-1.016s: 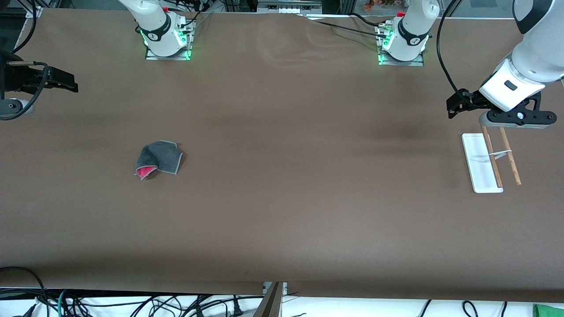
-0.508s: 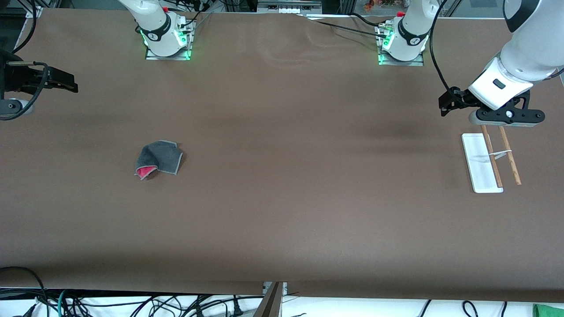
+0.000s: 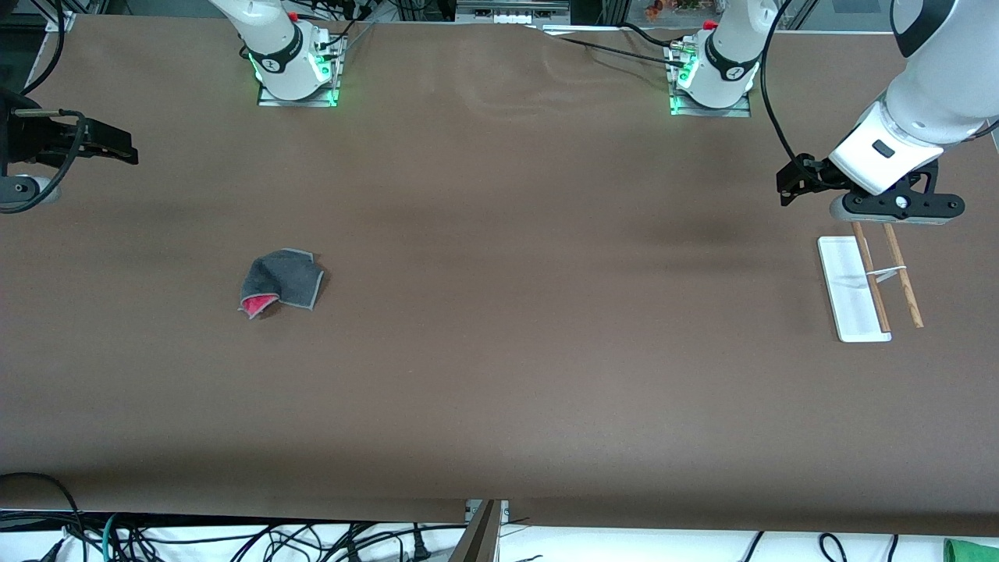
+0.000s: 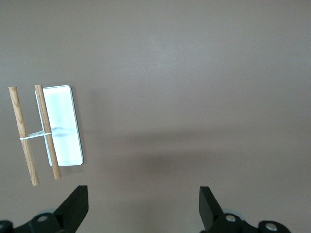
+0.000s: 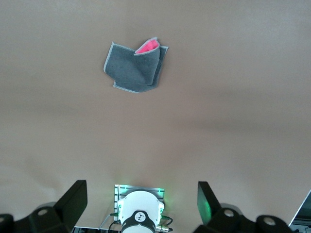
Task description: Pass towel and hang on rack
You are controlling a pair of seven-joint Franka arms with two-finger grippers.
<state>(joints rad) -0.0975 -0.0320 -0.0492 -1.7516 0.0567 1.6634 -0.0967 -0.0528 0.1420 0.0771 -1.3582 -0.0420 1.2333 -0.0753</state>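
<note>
Both hands wide open, empty, nothing picked up yet.
We see the towel (image 3: 280,282) lying crumpled at the right arm's end of the bench (image 3: 499,375), so the right hand (image 5: 141,206) must fetch it; our left hand (image 4: 143,208) hangs over the rack (image 3: 866,285), to receive.

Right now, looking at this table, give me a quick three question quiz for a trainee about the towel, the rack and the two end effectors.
1. True or false: the towel hangs on the rack.
2. Which arm's end of the table holds the rack?
3. Multiple choice: the left end effector is A) gripping the towel, B) open and empty, C) shut on a rod.

Key: 1 false, it lies crumpled on the table. 2 the left arm's. 3 B; the right end effector is open and empty too.
</note>
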